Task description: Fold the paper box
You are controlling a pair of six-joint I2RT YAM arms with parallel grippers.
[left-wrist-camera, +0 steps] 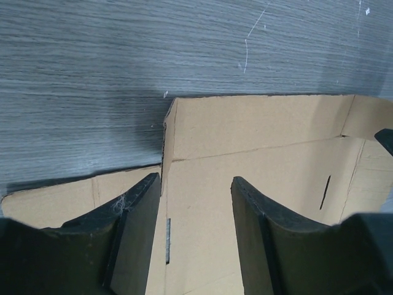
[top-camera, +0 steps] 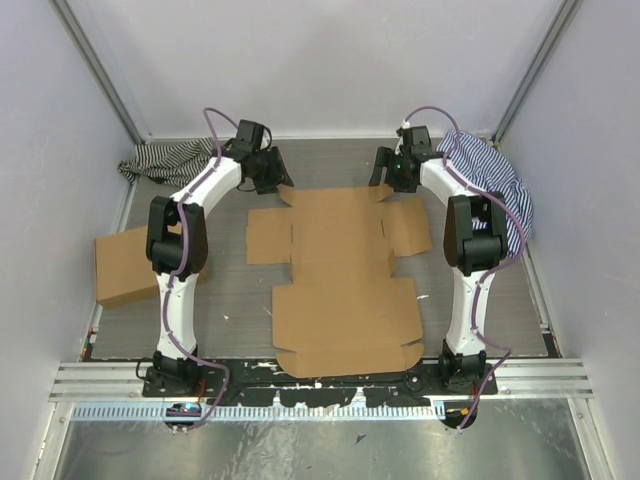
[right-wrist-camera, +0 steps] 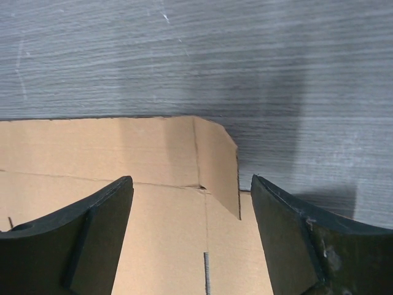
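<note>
The paper box [top-camera: 340,285] lies flat and unfolded in the middle of the table, a brown die-cut sheet with flaps and slits. My left gripper [top-camera: 272,178] hangs over its far left corner, jaws open and empty. In the left wrist view the left gripper [left-wrist-camera: 195,178] looks down on the box sheet [left-wrist-camera: 258,153], with a slit between the fingers [left-wrist-camera: 138,227]. My right gripper [top-camera: 390,176] hangs over the far right corner, also open and empty. The right wrist view has the right gripper [right-wrist-camera: 190,179] straddling the sheet's corner flap [right-wrist-camera: 216,160], which lifts slightly.
A folded, closed brown cardboard box [top-camera: 122,265] lies at the left, partly under the left arm. Striped cloth is bunched at the back left [top-camera: 165,160] and back right [top-camera: 495,175]. Grey walls close in on three sides. The arm bases sit on a metal rail [top-camera: 100,378].
</note>
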